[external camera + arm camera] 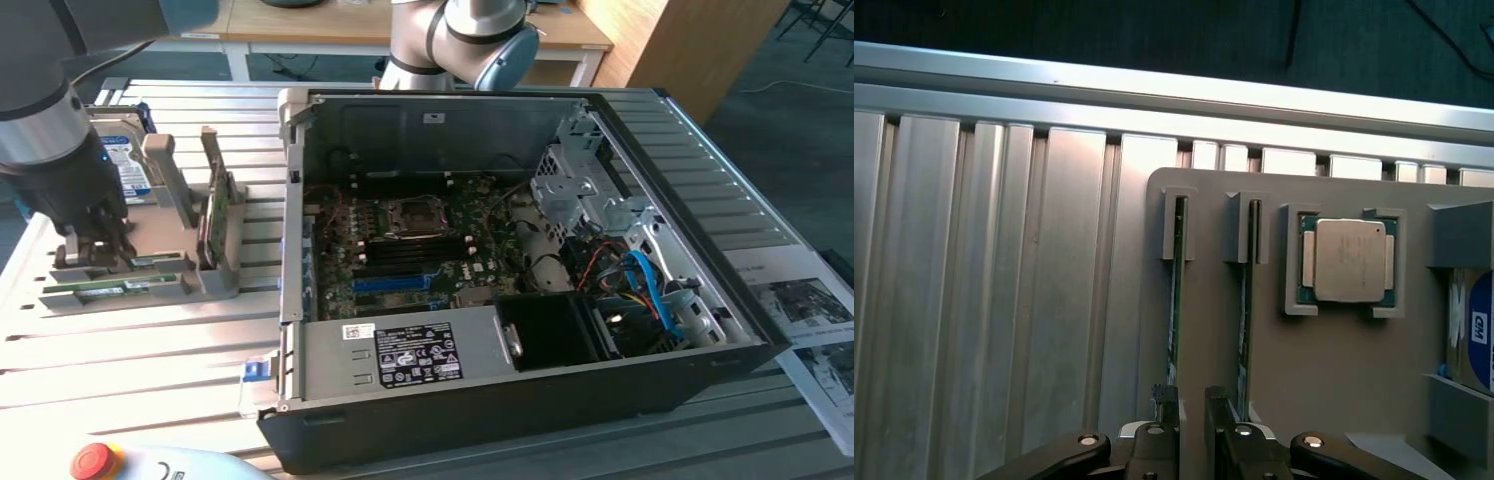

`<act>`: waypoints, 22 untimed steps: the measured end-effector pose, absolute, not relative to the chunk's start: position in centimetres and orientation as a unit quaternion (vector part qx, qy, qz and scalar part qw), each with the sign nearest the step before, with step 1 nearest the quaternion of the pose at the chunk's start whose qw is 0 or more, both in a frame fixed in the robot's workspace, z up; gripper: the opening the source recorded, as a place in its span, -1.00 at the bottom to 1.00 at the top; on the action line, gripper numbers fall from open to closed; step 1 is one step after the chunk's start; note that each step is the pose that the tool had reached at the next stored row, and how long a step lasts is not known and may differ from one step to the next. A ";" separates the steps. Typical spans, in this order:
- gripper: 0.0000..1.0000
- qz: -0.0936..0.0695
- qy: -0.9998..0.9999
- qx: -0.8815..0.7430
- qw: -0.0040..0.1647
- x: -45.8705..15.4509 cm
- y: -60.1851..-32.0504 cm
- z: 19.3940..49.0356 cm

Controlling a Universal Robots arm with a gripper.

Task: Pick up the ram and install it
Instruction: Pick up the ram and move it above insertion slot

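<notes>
Hovering over the grey holder (pixel 1334 380) with the gripper (pixel 1191 395) part open and empty, just above the ram (pixel 1174 300) standing on edge in the slot nearest the holder's edge. Judged barely begun: no grasp, no lift, no seating in the open computer case (pixel 467 420).

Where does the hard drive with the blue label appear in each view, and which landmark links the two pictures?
Exterior view: the hard drive stands upright at the far end of the grey holder, at the exterior view's left, partly behind the arm.
Wrist view: it sits beside the processor, on the side away from the two ram slots.
Shared landmark: the grey holder.
</notes>
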State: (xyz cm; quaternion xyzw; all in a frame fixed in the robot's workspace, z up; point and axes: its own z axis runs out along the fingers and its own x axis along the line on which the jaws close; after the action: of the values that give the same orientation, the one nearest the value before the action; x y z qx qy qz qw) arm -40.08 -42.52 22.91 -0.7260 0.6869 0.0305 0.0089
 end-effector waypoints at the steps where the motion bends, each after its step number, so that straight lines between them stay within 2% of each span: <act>1: -0.51 0.031 0.687 -0.726 0.009 -40.1 -42.5 22.9; 22: -0.51 0.031 0.687 -0.726 0.009 -40.1 -42.6 21.9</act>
State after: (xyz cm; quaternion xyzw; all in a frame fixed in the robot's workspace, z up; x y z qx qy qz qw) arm -40.08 -42.56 21.90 -0.7261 0.6869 0.0305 0.0090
